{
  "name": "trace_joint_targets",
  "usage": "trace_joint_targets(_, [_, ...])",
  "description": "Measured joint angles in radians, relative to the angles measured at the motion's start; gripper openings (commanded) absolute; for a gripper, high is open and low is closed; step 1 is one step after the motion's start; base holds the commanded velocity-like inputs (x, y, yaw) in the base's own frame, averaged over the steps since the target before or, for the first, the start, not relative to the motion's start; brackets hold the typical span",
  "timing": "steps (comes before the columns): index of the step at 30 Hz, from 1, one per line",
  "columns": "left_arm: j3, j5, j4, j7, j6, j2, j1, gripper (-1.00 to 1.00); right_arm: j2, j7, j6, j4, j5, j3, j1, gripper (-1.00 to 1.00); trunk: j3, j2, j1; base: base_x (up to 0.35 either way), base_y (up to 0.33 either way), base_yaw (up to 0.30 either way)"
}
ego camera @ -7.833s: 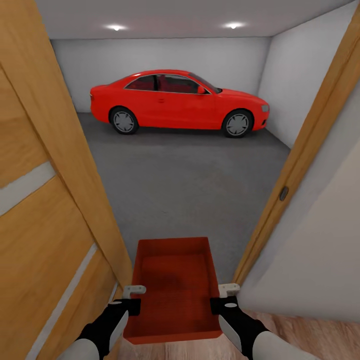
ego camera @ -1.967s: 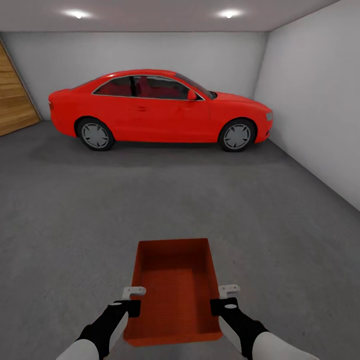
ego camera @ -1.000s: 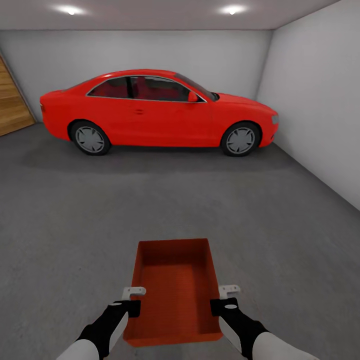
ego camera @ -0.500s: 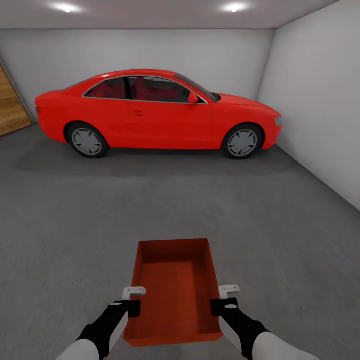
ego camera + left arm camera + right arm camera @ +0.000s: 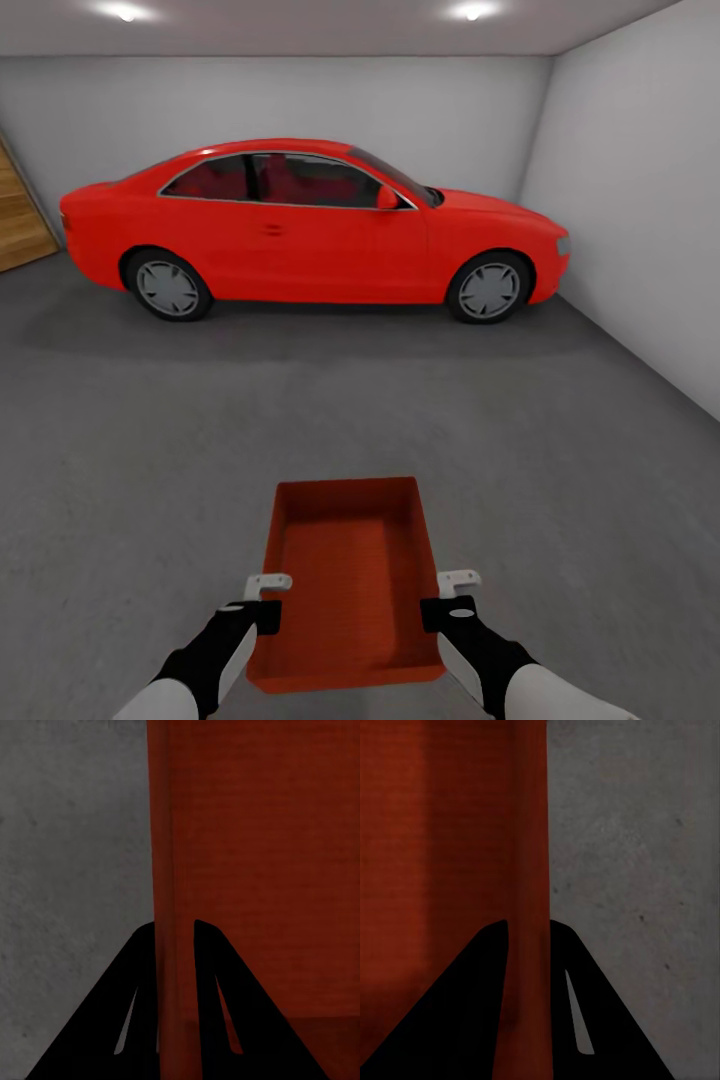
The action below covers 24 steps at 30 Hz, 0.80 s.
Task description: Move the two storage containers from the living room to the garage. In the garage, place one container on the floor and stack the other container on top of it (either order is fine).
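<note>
An orange-red storage container (image 5: 345, 585) is carried in front of me, above the garage's dark grey concrete floor (image 5: 400, 420). My left gripper (image 5: 266, 598) is shut on its left wall, and my right gripper (image 5: 447, 595) is shut on its right wall. In the left wrist view the black fingers (image 5: 214, 975) straddle the container's wall (image 5: 169, 870). The right wrist view shows the fingers (image 5: 491, 982) clamped on the other wall (image 5: 529, 855), with grey floor (image 5: 637, 870) beyond.
A red coupe car (image 5: 310, 225) stands side-on across the far end. A grey-white wall (image 5: 640, 210) runs along the right. A wood-panelled door (image 5: 20, 220) shows at the far left. Open concrete lies between me and the car.
I have rolled from the doorway into the garage; the car has grown and drifted in the view as the camera advanced. Both grippers keep the same hold on the container.
</note>
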Motion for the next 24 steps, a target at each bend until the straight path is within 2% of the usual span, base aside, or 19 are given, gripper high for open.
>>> trace_joint_targets(15, [-0.001, 0.0, -0.002, 0.0, 0.0, 0.001, 0.0, -1.0, 0.001, 0.0, 0.0, -0.001, 0.006, -0.005, 0.0, -1.0, 0.0, 0.0, 0.0, 0.323, 0.0, 0.0])
trace_joint_targets(20, [0.0, -0.001, -0.01, 0.0, 0.001, 0.001, 0.001, -1.0, 0.002, 0.002, -0.001, -0.004, 0.022, -0.016, -0.001, -1.0, 0.0, 0.0, 0.0, 0.318, 0.0, 0.0])
trace_joint_targets(24, [0.0, -0.001, -0.012, 0.0, 0.001, 0.001, 0.001, -1.0, 0.002, 0.002, -0.001, -0.005, 0.023, -0.017, -0.001, -1.0, 0.0, 0.0, 0.0, 0.086, 0.0, 0.0])
